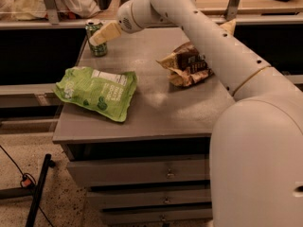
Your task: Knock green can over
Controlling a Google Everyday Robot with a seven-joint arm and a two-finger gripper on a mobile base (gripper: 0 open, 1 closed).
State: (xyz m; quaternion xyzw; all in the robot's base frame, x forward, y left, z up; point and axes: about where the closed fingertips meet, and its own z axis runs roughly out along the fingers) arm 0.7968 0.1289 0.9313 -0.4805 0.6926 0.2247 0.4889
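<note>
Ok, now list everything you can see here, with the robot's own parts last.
Slim cylindrical green drink can: one, green with a silver top, upright at the tabletop's back left corner.
Flat crinkly light-green snack bag: one, lying on the left of the tabletop, nearer the front.
Crumpled brown snack bag: one, brown and cream, lying on the right of the tabletop, beside the arm.
Grey table with drawers: one, grey, in the centre.
Black metal bar: one, on the floor at lower left.
White robot arm: one, reaching from the right across the table.
Cream gripper: one, in front of the can's upper half.
</note>
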